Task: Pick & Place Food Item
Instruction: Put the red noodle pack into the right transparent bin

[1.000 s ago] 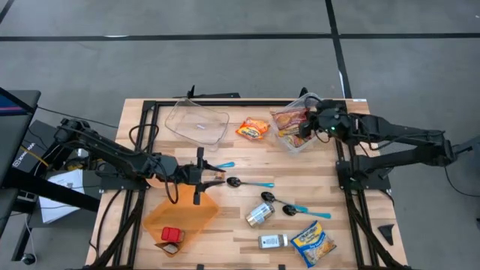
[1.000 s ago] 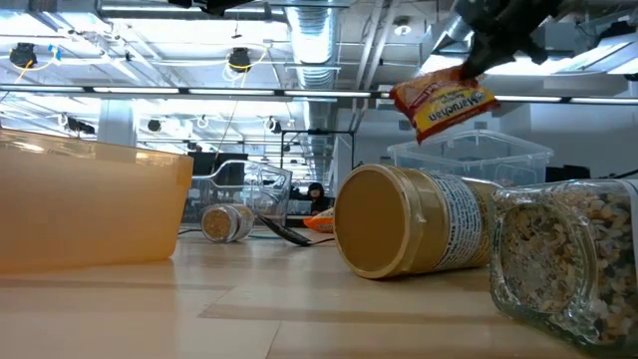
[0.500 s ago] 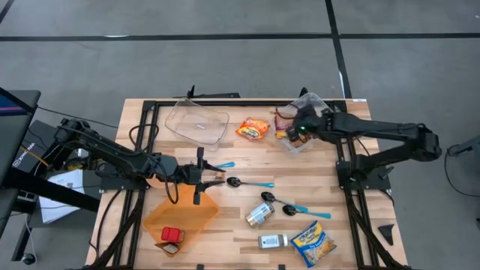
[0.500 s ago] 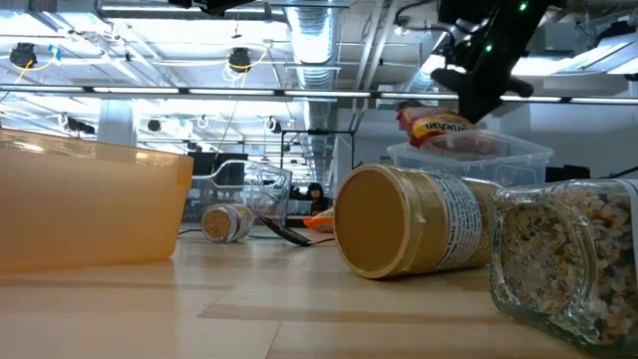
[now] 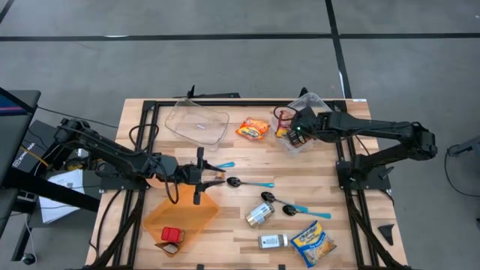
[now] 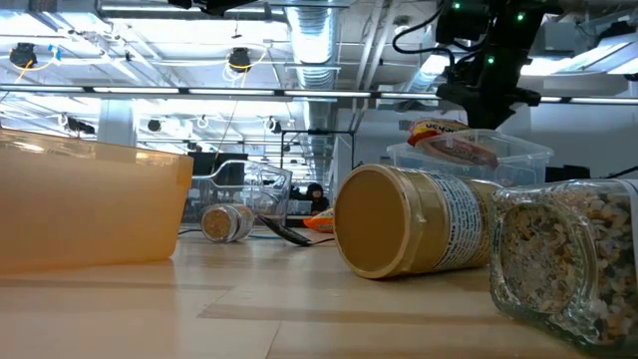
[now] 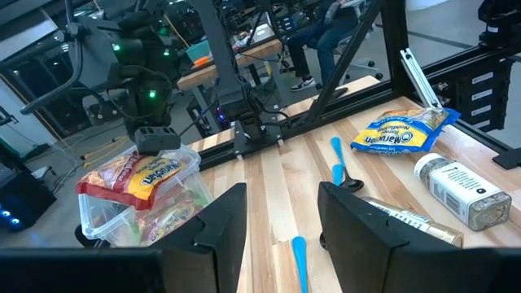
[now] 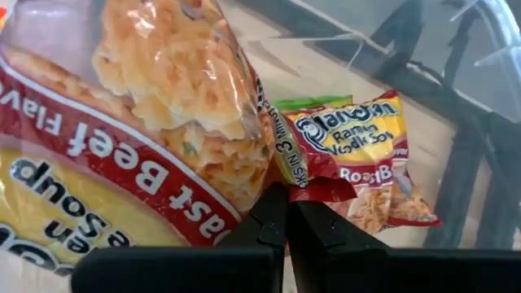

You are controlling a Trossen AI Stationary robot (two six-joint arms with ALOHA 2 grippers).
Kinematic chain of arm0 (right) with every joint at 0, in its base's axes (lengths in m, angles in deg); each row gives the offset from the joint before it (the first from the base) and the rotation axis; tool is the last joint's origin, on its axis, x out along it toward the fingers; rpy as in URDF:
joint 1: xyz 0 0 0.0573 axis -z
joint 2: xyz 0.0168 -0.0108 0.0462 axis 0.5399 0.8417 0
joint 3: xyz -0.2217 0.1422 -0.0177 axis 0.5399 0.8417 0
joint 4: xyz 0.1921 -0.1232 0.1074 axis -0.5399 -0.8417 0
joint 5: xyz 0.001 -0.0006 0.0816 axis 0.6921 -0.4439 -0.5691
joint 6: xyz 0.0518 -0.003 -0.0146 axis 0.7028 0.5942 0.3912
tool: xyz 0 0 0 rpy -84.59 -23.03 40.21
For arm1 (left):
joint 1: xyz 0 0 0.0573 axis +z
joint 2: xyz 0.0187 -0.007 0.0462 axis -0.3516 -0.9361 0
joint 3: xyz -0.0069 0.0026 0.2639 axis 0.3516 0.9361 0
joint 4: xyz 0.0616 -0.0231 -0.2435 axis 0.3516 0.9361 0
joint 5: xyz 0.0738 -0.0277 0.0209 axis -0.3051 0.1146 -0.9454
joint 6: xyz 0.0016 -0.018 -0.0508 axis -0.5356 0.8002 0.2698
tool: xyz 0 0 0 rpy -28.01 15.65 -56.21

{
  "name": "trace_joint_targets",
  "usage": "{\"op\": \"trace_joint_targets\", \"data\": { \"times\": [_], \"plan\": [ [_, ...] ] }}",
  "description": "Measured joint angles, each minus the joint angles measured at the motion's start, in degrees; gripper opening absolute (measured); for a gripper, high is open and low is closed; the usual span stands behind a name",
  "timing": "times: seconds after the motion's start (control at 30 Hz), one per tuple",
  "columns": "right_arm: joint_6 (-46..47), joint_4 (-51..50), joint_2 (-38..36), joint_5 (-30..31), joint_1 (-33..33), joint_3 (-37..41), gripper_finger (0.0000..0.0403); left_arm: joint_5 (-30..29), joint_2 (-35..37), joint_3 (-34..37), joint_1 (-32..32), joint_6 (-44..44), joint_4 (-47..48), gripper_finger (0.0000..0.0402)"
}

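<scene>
leftward, the left pincer (image 5: 218, 177) hangs over the middle of the wooden surface (image 5: 240, 154), fingers spread and holding nothing, just past the orange bin (image 5: 182, 218). a blue-handled spoon (image 5: 250, 183) lies to its right. farther right, at the far edge, the right pincer (image 5: 291, 135) sits pressed together over the clear tub (image 5: 307, 101), its tips pinching the edge of the ramen packet (image 6: 455, 139) that rests atop the tub. another ramen packet (image 5: 253, 129) lies left of the tub.

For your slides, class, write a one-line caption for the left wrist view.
Right gripper lowers a red-and-yellow ramen packet into the clear plastic tub on the wooden table.
</scene>
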Motion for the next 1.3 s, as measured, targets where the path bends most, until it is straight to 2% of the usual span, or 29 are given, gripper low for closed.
{"op": "trace_joint_targets", "data": {
  "times": [0.27,0.7,0.83,1.0,1.2,1.3],
  "plan": [
    [0.47,-1.93,-0.04,-0.12,-0.05,0.00,0.0015,0.06,0.00,0.00,0.00,0.02,-0.02,0.0145],
    [2.40,-1.93,-0.46,0.19,-0.22,0.00,0.0148,0.30,0.00,0.00,0.00,0.02,-0.02,0.0145],
    [0.46,3.32,-0.46,0.30,-0.41,0.00,0.0176,0.28,0.00,0.00,0.00,0.02,-0.02,0.0145],
    [-3.20,11.43,-0.20,0.25,-1.42,0.00,0.0178,0.26,0.00,0.00,0.00,0.02,-0.02,0.0145],
    [-3.76,12.10,2.60,-0.15,-1.05,0.01,0.0153,1.61,0.00,0.00,0.00,0.04,-0.02,0.0145],
    [-5.08,13.42,4.51,-2.36,-0.52,0.02,0.0142,2.15,-0.02,0.00,0.00,0.02,-0.02,0.0145]
  ]
}}
